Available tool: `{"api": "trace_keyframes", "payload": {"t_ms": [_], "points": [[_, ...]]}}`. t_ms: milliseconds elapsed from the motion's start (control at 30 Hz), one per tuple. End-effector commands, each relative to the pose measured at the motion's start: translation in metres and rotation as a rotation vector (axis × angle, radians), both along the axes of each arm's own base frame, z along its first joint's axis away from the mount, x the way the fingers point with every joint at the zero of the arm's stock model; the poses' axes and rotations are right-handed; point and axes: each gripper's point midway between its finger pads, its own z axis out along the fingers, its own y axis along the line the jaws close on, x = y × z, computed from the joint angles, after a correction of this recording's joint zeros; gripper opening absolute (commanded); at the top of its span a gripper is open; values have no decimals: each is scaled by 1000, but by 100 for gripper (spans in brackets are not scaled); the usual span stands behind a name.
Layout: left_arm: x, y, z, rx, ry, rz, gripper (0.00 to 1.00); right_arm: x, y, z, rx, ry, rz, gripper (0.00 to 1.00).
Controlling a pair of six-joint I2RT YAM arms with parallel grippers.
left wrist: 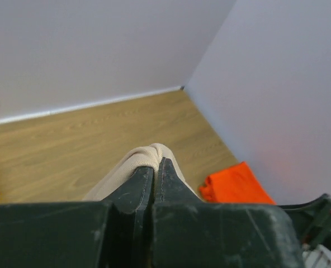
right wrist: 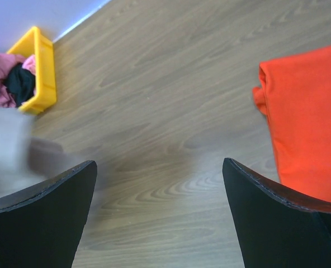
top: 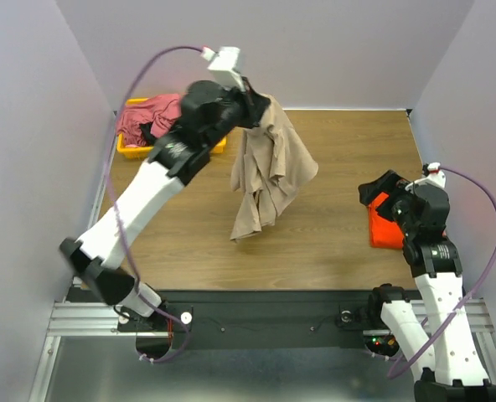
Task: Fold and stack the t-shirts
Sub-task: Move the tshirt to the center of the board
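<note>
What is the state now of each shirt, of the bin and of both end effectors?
left end effector: shut on the tan t-shirt.
right end effector: open, empty.
tan t-shirt: unfolded, hanging from the left end effector.
orange-red t-shirt: folded, lying on the table.
rose-red t-shirt: crumpled in the yellow bin.
black t-shirt: crumpled in the same bin.
yellow bin: upright, holding those two shirts.

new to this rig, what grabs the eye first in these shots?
The tan t-shirt hangs crumpled over the middle of the table, pinched at its top in the shut left gripper. At the table's right edge a folded orange-red t-shirt lies flat, with the right gripper open over its edge. In the far-left corner a yellow bin holds rose-red cloth and black cloth.
</note>
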Motion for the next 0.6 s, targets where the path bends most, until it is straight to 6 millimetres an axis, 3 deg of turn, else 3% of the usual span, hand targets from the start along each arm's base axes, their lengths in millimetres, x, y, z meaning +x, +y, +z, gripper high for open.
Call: {"api": "trace_keyframes", "payload": {"t_ms": [0, 33, 67, 100, 133, 167, 200, 267, 333, 367, 400, 433, 467, 500, 533, 567], "points": [[47, -63, -93, 107, 121, -41, 0, 4, -2, -8, 6, 45, -16, 100], [58, -73, -125, 145, 171, -43, 0, 6, -2, -12, 4, 59, -15, 100], [88, -85, -164, 193, 223, 17, 16, 8, -1, -16, 2, 76, -11, 100], [95, -85, -198, 261, 315, 44, 22, 10, 3, -23, 2, 104, 15, 100], [103, -89, -215, 303, 360, 52, 26, 11, 6, -28, 5, 123, 37, 100], [113, -97, -192, 281, 339, 54, 30, 10, 10, -31, 8, 135, 61, 100], [116, -99, -232, 351, 428, 58, 35, 10, 15, -35, 18, 146, 90, 100], [117, -95, -245, 366, 452, 84, 39, 9, 18, -52, 28, 198, 105, 100], [111, -82, -221, 297, 403, 114, 53, 8, 19, -67, 32, 241, 111, 100], [89, -63, -230, 297, 428, 127, 98, 7, 20, -79, 35, 277, 116, 100], [87, -56, -221, 244, 389, 141, 98, 7, 21, -84, 35, 294, 119, 100], [67, -38, -264, 269, 466, 170, 99, 7, 21, -89, 32, 307, 119, 100], [60, -21, -265, 252, 463, 224, 98, 8, 22, -93, 31, 318, 119, 100], [48, -2, -240, 189, 431, 264, 99, 10, 23, -99, 27, 334, 115, 100], [41, 18, -247, 175, 456, 317, 99, 12, 26, -102, 32, 342, 119, 100], [28, 44, -279, 193, 517, 402, 98, 13, 36, -104, 28, 349, 148, 100]]}}
